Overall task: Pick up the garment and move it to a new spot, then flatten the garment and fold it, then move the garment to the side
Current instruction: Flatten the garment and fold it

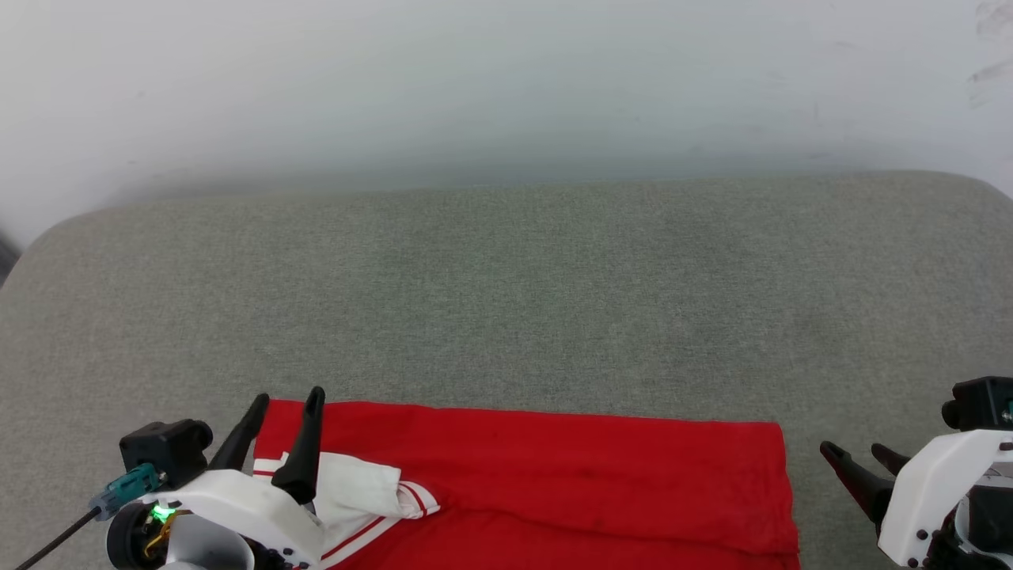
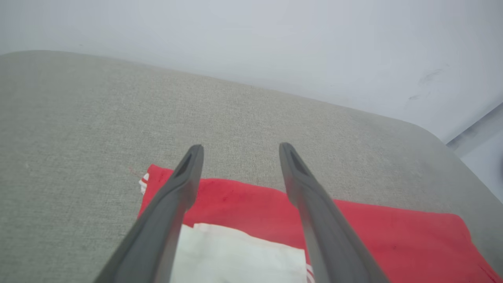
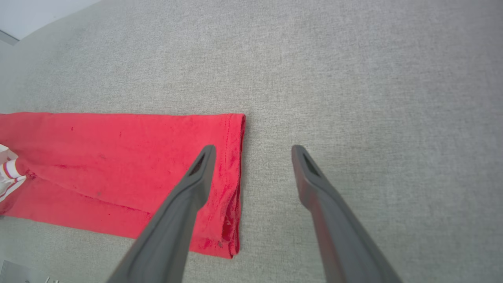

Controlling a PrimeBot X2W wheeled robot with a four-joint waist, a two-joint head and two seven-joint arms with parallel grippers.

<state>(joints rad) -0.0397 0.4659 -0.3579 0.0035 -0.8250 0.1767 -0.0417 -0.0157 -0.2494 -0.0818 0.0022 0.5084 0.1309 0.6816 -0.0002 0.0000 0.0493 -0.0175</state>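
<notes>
The garment (image 1: 554, 475) lies folded into a long red band along the near edge of the grey surface, with a white sleeve and its red-and-white striped cuff (image 1: 411, 499) folded over its left end. My left gripper (image 1: 286, 400) hovers open above that left end; in the left wrist view its fingers (image 2: 184, 184) straddle the white sleeve (image 2: 239, 255). My right gripper (image 1: 859, 453) stands open just off the garment's right hem (image 3: 235, 181), holding nothing; its left finger (image 3: 196, 184) overlaps the hem in the right wrist view. No lettering shows.
A wide grey fabric-covered surface (image 1: 506, 301) stretches beyond the garment to a pale wall (image 1: 506, 87). Its rounded far corners show at left and right. A thin black cable (image 1: 55, 538) trails from my left wrist.
</notes>
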